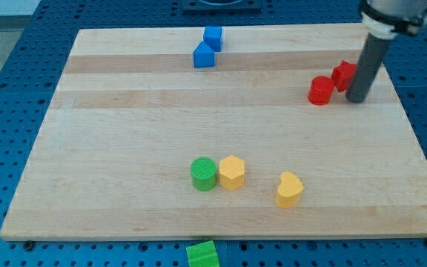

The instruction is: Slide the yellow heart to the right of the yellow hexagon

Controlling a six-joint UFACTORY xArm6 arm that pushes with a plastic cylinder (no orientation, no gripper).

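Observation:
The yellow heart [289, 189] lies on the wooden board [124, 133] near the view's bottom, right of centre. The yellow hexagon [232, 172] sits to its left, a gap apart, touching a green cylinder [204, 173] on its own left. My tip [357, 99] rests on the board at the view's upper right, far from both yellow blocks, just right of two red blocks.
A red cylinder-like block [319, 90] and a red block [343, 75] sit beside my tip. Two blue blocks [204, 55] [213, 36] sit near the top edge. A green block [202, 254] lies off the board at the bottom.

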